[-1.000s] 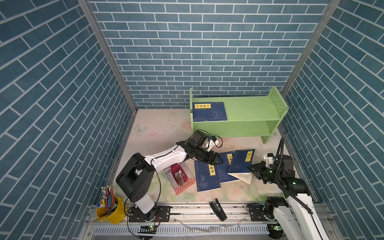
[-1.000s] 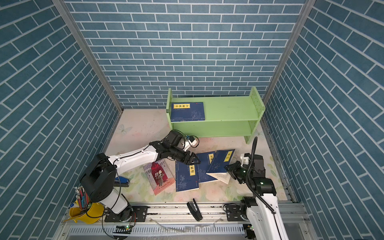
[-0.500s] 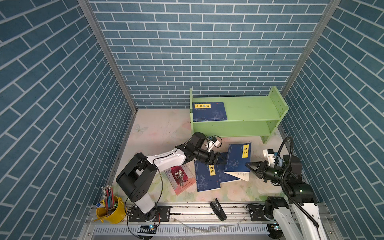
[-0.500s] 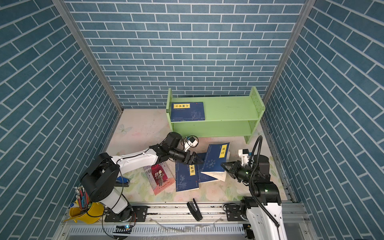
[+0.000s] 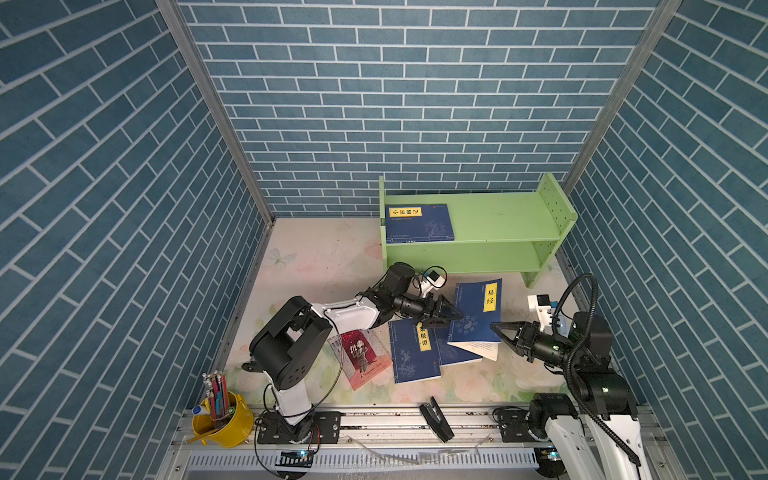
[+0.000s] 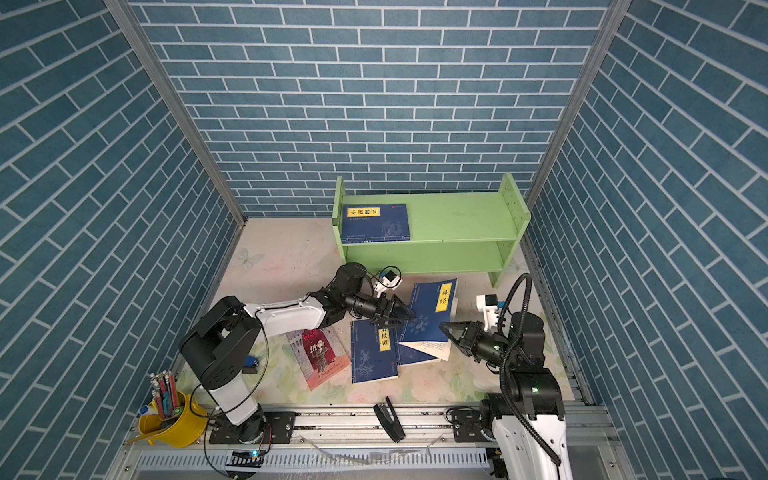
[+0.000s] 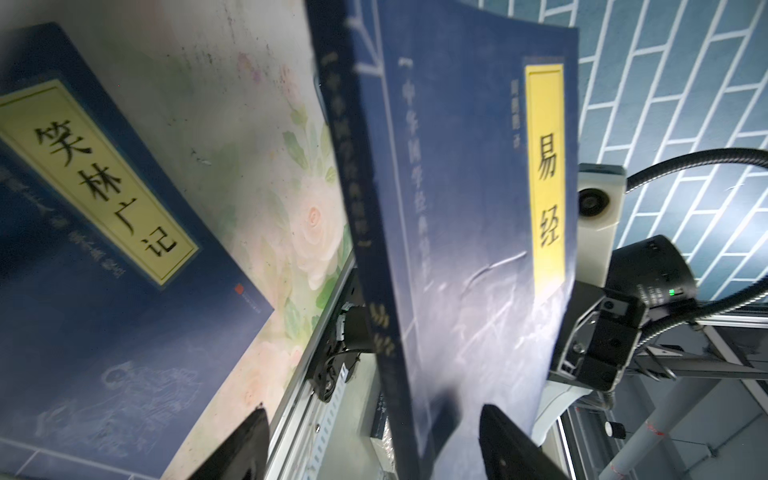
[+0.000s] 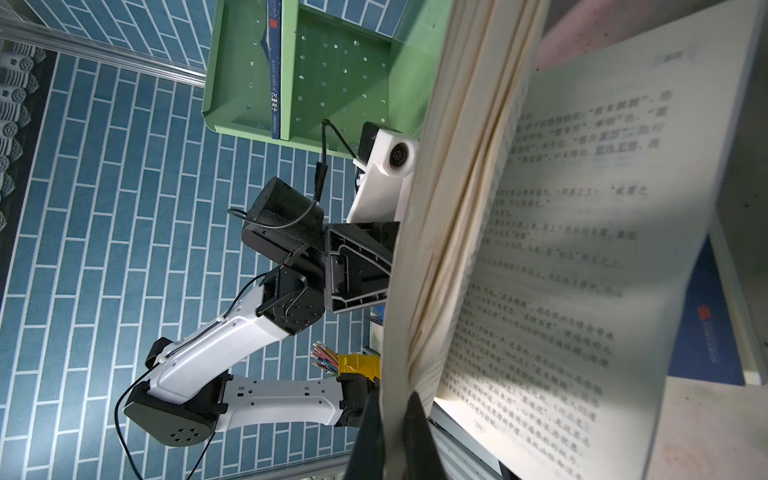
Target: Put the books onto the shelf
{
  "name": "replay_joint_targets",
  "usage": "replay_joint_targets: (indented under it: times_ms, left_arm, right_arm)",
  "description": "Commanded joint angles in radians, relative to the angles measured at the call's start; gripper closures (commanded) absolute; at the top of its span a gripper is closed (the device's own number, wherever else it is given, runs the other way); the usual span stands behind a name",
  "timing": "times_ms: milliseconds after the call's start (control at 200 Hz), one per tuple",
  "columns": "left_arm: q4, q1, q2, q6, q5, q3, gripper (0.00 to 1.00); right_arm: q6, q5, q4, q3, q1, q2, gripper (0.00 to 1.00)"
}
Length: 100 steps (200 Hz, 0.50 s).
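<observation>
A dark blue book with a yellow label [image 5: 478, 309] [image 6: 432, 311] [image 7: 457, 208] hangs tilted above the table. My right gripper [image 5: 496, 328] [image 6: 446, 328] [image 8: 392, 415] is shut on its near corner. The pages [image 8: 540, 249] fan apart on the underside. My left gripper [image 5: 451, 318] [image 6: 405, 316] [image 7: 374, 432] is open, and the book's spine edge lies between its jaws. Two more blue books [image 5: 415, 353] [image 7: 104, 249] and a red-and-grey book [image 5: 365, 357] lie flat on the table. Another blue book [image 5: 417, 222] [image 8: 276, 62] rests on the green shelf's [image 5: 490, 224] [image 6: 449, 220] top tier.
A yellow cup of pens [image 5: 222, 415] stands at the front left corner. On the front rail lies a black stapler [image 5: 436, 417], and a blue stapler [image 6: 251, 363] sits by the left arm's base. Brick-patterned walls close in on three sides.
My right gripper has raised the blue book off the pile and tilted it up. My left gripper has swung right and now straddles the book's spine edge.
</observation>
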Motion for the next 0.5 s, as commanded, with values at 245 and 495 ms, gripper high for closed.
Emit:
replay_joint_targets:
  times_ms: [245, 495]
  left_arm:
    - [0.06, -0.004, -0.039, -0.075, 0.029, 0.033, 0.27]
    - [0.013, -0.023, -0.077, -0.067, 0.032, 0.043, 0.37]
  right_arm:
    - [-0.013, -0.057, 0.011, -0.002, 0.003, -0.017, 1.0]
    - [-0.039, -0.069, -0.031, -0.029, 0.004, -0.051, 1.0]
